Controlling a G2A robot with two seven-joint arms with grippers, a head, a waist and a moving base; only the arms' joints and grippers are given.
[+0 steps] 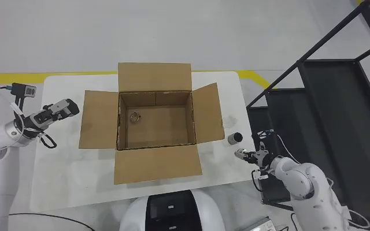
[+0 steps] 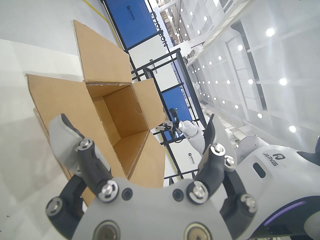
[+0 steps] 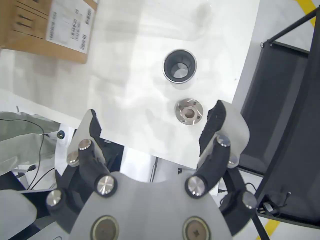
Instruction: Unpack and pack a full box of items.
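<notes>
Top view, brown cardboard box [image 1: 165, 128], flaps open

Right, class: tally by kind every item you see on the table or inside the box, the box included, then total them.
Cardboard box: 1
Dark open cylinder, on the table: 1
Metal flange, on the table: 1
Small round part, in the box: 1
Total: 4

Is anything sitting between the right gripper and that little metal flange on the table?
Nothing visible. The metal flange lies on bare table close to the open right gripper; the dark cylinder stands beyond it.
</notes>
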